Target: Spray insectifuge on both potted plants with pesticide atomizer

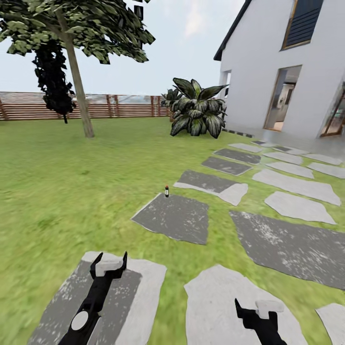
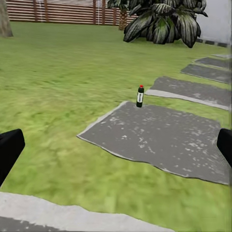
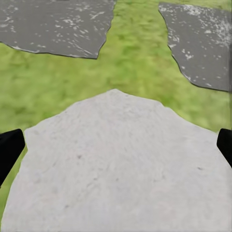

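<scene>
rough mottled stone slabs [image 1: 175, 216], matt grass [image 1: 62, 191], slatted wooden fence [image 1: 110, 106], smooth white wall [image 1: 254, 62]

Atomizer [image 1: 166, 191] label too small; house [image 1: 287, 67] cut off.

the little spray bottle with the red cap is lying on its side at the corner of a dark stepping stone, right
Not quite: the spray bottle stands upright, not on its side, at the corner of the dark stepping stone. The left wrist view shows it clearly.

The pesticide atomizer [image 1: 166, 191], a small dark green bottle with a red cap and pale label, stands upright at the far edge of a dark grey stepping stone [image 1: 175, 217], bordered by lawn [image 1: 72, 182].
</scene>
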